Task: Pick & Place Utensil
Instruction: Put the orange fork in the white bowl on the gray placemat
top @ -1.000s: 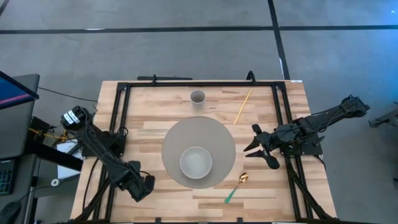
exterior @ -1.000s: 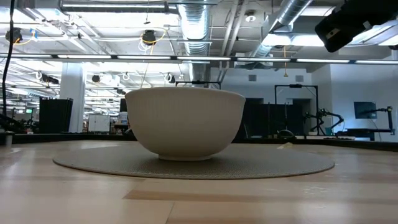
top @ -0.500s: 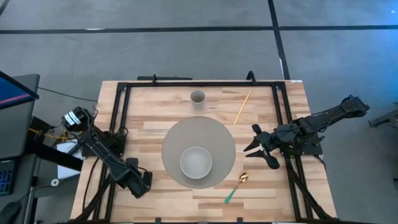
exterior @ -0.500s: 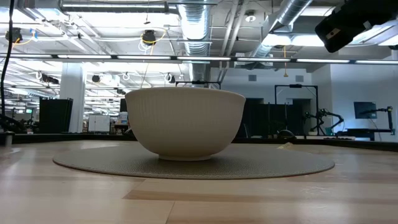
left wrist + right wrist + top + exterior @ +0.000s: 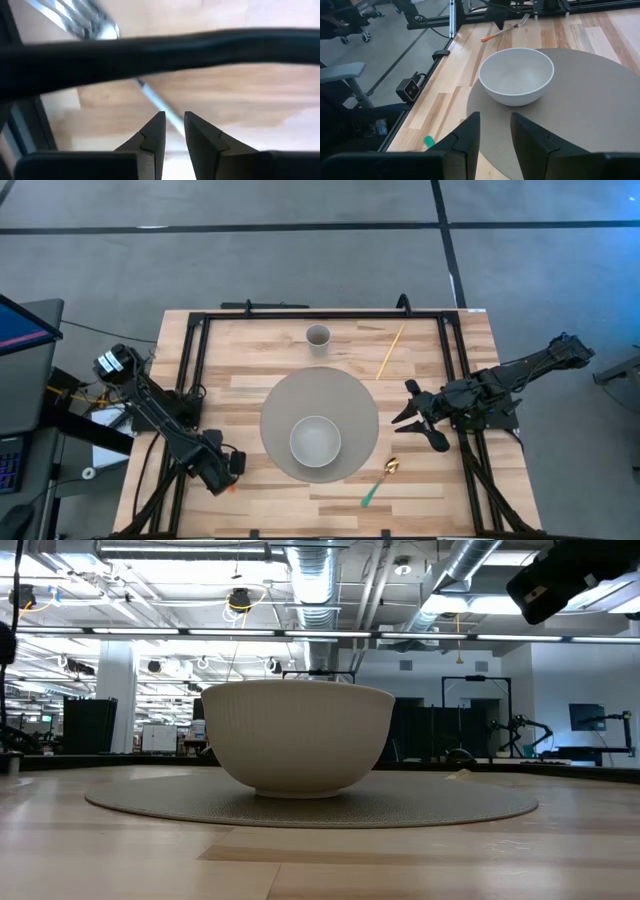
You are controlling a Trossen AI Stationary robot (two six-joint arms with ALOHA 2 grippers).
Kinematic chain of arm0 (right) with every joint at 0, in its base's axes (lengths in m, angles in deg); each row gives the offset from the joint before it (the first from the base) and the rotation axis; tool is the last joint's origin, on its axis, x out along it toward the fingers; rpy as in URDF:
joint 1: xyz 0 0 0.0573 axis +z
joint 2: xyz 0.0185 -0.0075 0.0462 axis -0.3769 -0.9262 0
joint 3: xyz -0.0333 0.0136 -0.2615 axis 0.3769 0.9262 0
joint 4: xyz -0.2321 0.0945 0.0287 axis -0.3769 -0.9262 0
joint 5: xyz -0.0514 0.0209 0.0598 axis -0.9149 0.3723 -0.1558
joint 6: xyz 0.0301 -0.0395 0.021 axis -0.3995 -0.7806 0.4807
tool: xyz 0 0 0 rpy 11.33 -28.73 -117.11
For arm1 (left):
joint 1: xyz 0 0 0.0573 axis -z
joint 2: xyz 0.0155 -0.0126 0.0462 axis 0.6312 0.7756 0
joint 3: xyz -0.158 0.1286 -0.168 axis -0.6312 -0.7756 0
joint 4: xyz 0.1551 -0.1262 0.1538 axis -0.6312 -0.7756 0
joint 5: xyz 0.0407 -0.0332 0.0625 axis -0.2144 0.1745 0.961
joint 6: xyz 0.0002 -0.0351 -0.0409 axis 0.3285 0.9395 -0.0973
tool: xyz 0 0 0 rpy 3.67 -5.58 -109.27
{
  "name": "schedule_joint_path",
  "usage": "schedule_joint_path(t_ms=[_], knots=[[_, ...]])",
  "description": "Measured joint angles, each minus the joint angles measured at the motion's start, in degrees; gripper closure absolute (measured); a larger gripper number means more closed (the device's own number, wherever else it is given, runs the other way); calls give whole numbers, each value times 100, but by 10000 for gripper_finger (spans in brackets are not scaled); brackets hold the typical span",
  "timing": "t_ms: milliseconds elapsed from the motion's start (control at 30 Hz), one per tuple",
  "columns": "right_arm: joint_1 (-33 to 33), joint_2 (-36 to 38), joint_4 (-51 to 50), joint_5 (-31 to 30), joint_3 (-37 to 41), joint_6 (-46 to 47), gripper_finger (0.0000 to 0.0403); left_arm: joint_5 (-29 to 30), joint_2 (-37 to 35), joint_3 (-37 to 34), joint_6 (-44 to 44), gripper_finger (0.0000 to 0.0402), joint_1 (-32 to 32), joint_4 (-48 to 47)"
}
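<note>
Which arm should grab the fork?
Left. The left gripper is open right over the fork at its side of the table. The right gripper waits on the far side, with the bowl between it and the fork.

Bowl (image 5: 315,441) on round mat (image 5: 345,395); cup (image 5: 318,336) behind.

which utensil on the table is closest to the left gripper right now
The orange-handled fork, lying by the left gripper at the table's left front. The green-handled spoon and the chopstick both lie right of the mat.
</note>
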Motion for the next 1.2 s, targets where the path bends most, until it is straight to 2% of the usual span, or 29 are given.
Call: schedule_joint_path(t_ms=[100, 367, 800, 1000, 1200], knots=[[0, -2, 0, 2, 0, 0, 300, 47, 78, 0, 1, 329, -2, 40], [0, -2, -4, 0, 0, 0, 300, -612, 470, 35, 171, 331, 0, 101], [0, -2, -4, 0, 0, 0, 300, -463, 593, 31, -53, 333, 8, 151], [0, -2, -4, 0, 0, 0, 300, -433, 599, 24, -917, 342, 179, 758], [0, -2, -4, 1, 0, 0, 300, -419, 601, 22, -740, 353, 400, 848]])
